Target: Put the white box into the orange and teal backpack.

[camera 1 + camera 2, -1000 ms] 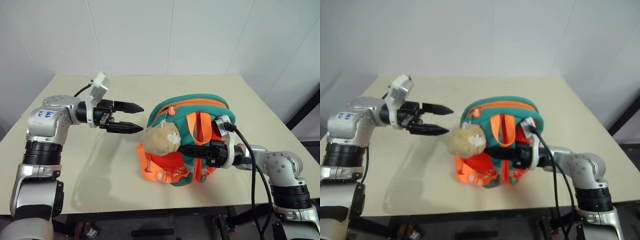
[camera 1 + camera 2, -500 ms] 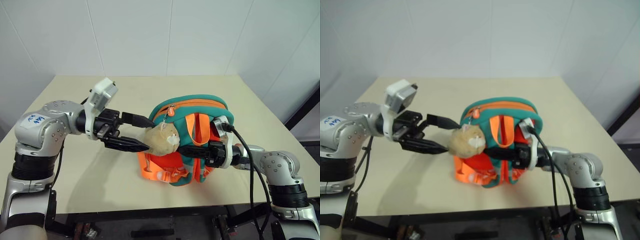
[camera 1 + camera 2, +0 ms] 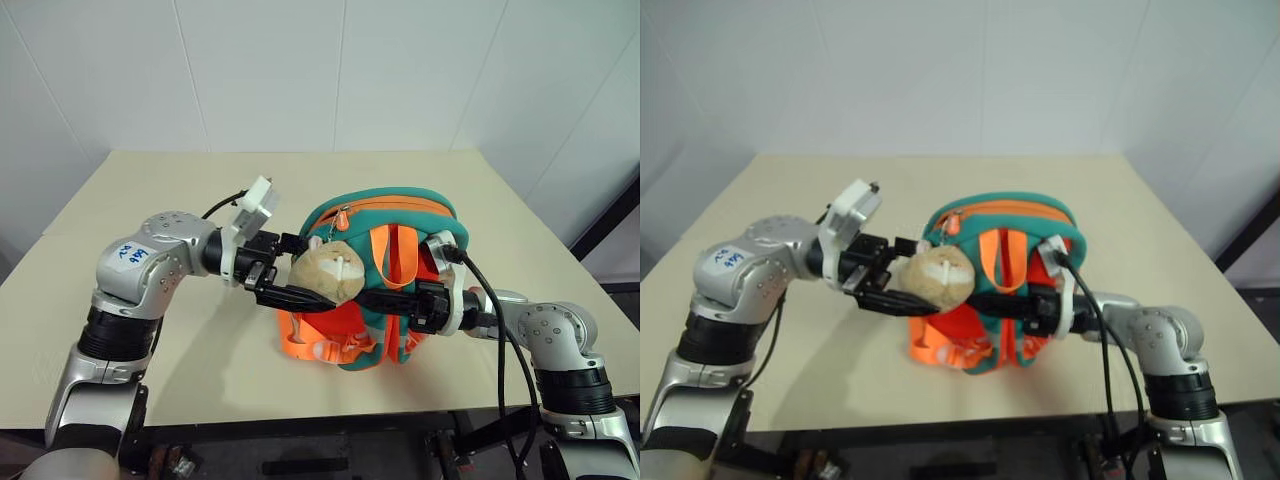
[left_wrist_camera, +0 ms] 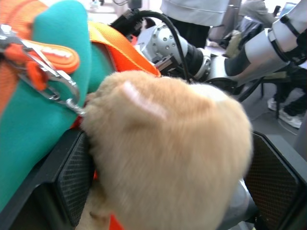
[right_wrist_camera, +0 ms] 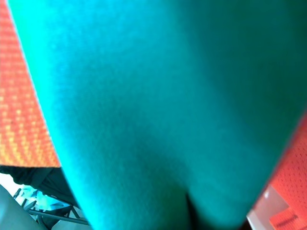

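The orange and teal backpack stands upright in the middle of the table, with a tan plush toy hanging at its left side. My left gripper is open, one finger above the toy and one below it. In the left wrist view the toy sits between the two pads. From the right, my right gripper reaches across the backpack's front and is shut on a teal strap. The white box is out of view.
The beige table stands against a white wall, with bare top to the left of and behind the backpack. A black cable loops off my right wrist. An orange zipper pull hangs above the toy. People stand in the background.
My left gripper has moved right, from clear of the backpack to straddling the plush toy. The right gripper and the backpack have stayed put.
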Controlling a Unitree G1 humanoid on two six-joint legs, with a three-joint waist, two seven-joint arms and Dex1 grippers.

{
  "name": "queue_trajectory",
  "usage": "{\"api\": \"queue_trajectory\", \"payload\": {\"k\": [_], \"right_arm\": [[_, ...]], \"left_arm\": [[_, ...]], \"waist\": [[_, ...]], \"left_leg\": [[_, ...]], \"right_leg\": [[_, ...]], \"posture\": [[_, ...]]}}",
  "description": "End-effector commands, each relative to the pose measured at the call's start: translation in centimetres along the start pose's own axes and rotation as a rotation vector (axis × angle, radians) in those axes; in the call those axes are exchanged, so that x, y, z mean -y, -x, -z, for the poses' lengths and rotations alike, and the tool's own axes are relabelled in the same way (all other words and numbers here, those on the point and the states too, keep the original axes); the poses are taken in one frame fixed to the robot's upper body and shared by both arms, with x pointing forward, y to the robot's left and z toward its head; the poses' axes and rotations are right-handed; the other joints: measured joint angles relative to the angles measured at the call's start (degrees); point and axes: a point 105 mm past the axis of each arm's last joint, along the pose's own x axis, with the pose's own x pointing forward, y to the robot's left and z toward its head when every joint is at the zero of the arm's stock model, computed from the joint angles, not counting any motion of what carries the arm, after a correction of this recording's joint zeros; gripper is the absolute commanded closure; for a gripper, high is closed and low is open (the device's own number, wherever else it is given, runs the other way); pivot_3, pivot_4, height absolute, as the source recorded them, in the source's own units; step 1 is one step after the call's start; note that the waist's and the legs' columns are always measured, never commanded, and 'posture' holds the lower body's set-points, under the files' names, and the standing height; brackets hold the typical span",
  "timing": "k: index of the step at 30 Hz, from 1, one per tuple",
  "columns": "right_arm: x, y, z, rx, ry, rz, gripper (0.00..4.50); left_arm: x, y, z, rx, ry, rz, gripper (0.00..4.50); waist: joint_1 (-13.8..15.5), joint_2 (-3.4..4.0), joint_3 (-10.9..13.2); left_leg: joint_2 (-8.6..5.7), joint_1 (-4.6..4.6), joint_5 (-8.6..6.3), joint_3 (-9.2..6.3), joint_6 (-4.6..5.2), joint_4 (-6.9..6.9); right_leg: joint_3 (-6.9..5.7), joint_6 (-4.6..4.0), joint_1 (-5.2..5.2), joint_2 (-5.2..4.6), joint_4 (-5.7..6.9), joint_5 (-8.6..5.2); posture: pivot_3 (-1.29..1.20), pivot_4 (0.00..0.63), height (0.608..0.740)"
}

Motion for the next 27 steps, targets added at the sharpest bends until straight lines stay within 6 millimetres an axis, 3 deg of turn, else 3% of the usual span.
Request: {"api": "queue_trajectory", "payload": {"k": [1, 6, 9, 13, 20, 24, 27], "right_arm": [[-0.8, -0.4, -0.1, -0.002, 0.020, -0.029, 4.48], [-0.7, -0.4, -0.1, -0.001, 0.019, -0.028, 4.48], [-0.7, -0.5, -0.1, 0.001, 0.018, -0.028, 4.48], [-0.7, -0.6, -0.1, 0.002, 0.017, -0.030, 4.48], [-0.7, -0.7, 0.0, 0.003, 0.014, -0.033, 4.48], [-0.8, -0.7, 0.1, 0.002, 0.011, -0.036, 4.48], [-0.9, -0.7, 0.1, 0.001, 0.009, -0.038, 4.48]], "left_arm": [[0.2, -0.5, -1.1, -0.004, -0.063, 0.010, 0.91], [0.0, -0.1, -1.6, 0.016, -0.067, -0.008, 2.36], [-0.3, 1.5, -1.6, -0.003, -0.070, -0.061, 2.87], [-0.7, 3.2, -0.4, -0.086, -0.085, -0.124, 2.89], [-1.8, 6.6, -0.1, -0.116, -0.075, -0.254, 2.89], [-2.0, 9.8, 2.2, -0.198, 0.036, -0.307, 2.89], [-2.8, 11.1, 3.1, -0.203, 0.069, -0.357, 2.89]], "waist": [[0.0, 0.00, 0.0], [0.0, 0.00, 0.0], [-0.1, 0.00, 0.0], [-0.1, 0.00, 0.0], [0.0, 0.00, 0.0], [-0.3, 0.01, 0.0], [0.0, 0.00, 0.0]], "left_leg": [[0.00, 0.00, 0.00, 0.00, 0.00, 0.00], [0.00, 0.00, 0.00, 0.00, 0.00, 0.00], [0.00, 0.00, 0.00, 0.00, 0.00, 0.00], [0.00, 0.01, 0.00, 0.00, 0.00, -0.03], [0.00, 0.01, 0.00, 0.02, 0.00, -0.02], [0.01, 0.01, 0.00, 0.03, 0.00, -0.05], [0.01, 0.02, 0.00, 0.04, 0.00, -0.07]], "right_leg": [[0.00, 0.00, 0.00, 0.00, 0.00, 0.00], [0.01, 0.00, 0.00, 0.00, 0.00, 0.00], [0.01, 0.00, 0.00, 0.00, -0.01, 0.00], [0.01, 0.00, -0.02, 0.01, 0.00, 0.00], [0.01, -0.01, -0.02, 0.00, -0.02, 0.00], [0.01, -0.02, -0.04, 0.01, -0.01, -0.01], [0.00, -0.04, -0.06, 0.01, 0.01, -0.02]], "posture": [[0.00, 0.150, 0.740], [0.00, 0.150, 0.740], [0.00, 0.150, 0.740], [0.00, 0.150, 0.740], [0.00, 0.150, 0.740], [0.00, 0.150, 0.740], [0.00, 0.150, 0.740]]}}
